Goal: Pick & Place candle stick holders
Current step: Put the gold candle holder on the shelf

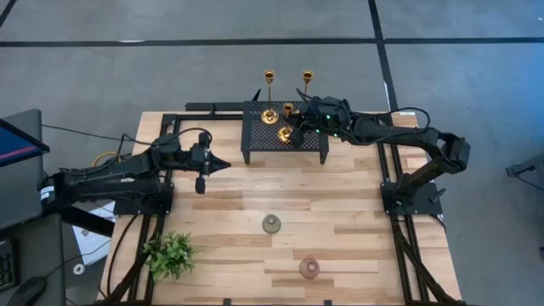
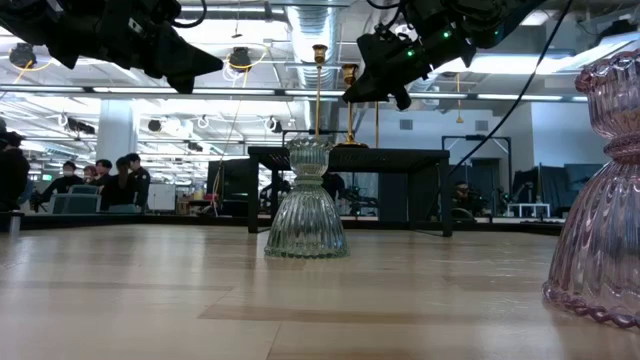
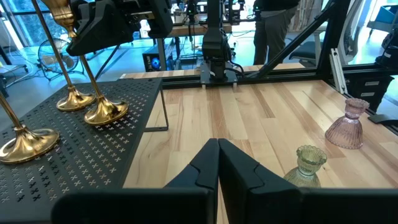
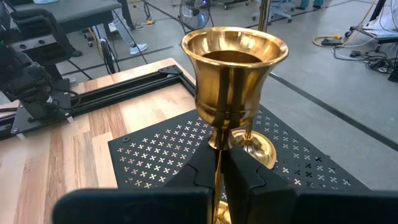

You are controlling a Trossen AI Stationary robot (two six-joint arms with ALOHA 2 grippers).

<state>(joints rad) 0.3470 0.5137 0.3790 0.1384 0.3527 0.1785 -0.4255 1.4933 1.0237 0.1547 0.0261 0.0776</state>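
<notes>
Three gold candlesticks stand on the black perforated rack [image 1: 255, 140] at the table's far middle. Their bases show in the left wrist view [image 3: 25, 142], [image 3: 74, 98], [image 3: 106, 112]. My right gripper [image 4: 219, 155] is shut on one candlestick [image 1: 287, 109], just under its cup [image 4: 235, 68]. My left gripper [image 3: 217, 163] is shut and empty, above the table to the left of the rack [image 1: 217, 164]. The grey-green cup [image 1: 271, 223] and the pinkish cup [image 1: 308, 268] stand on their bases on the near half of the table. My right gripper pinches the candlestick's thin stem [image 4: 218, 147] between its two fingers, just below the cup. The fingers come from the table's right side, slanting down, and lie across the stem. The candlestick's base [image 3: 106, 112] is on the rack.
A leafy green plant [image 1: 170, 253] sits at the near left corner. Black frame rails run along both table sides [image 1: 399, 229]. Bare wood lies between the rack and the two cups. People show in the room behind in the low view [image 2: 100, 180].
</notes>
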